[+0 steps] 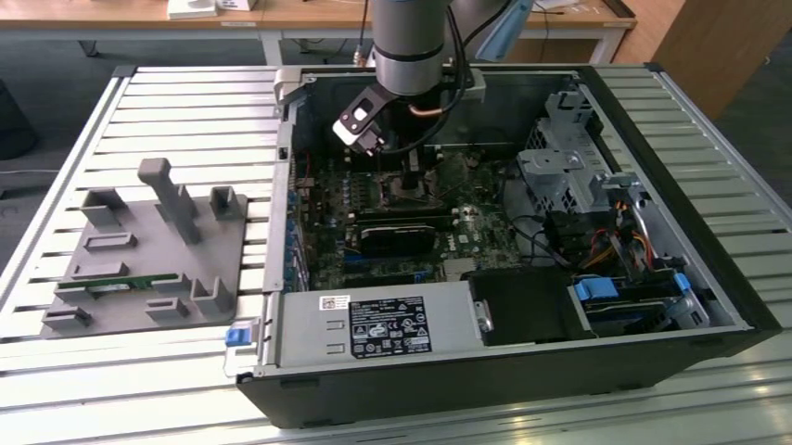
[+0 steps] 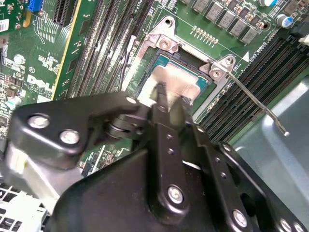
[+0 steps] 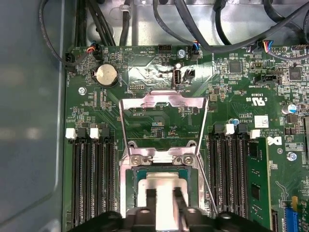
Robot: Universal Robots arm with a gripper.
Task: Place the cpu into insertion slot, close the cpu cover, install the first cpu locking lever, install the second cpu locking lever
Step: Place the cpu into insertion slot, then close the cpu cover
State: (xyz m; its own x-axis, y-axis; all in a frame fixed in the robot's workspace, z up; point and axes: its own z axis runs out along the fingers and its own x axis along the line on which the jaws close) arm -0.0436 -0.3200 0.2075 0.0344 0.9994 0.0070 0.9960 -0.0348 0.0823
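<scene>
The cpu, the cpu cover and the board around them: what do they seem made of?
The cpu: metal lid by the look, pale matte silver-tan with soft sheen. The cpu cover: thin sheet metal, probably steel, bright, reflective, with bent edges. The circuit board: green coated laminate, likely fibreglass, showing fine traces.

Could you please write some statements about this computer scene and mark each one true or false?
1. The pale square metallic cpu lies in the silver-rimmed square insertion slot. True.
2. The thin silver square cpu cover frame is closed over it. False: it is flipped open.
3. The black gripper is close above the cpu. True.
4. The grey fixture block sits inside the black computer case. False: it sits outside, on the slatted table.
</scene>
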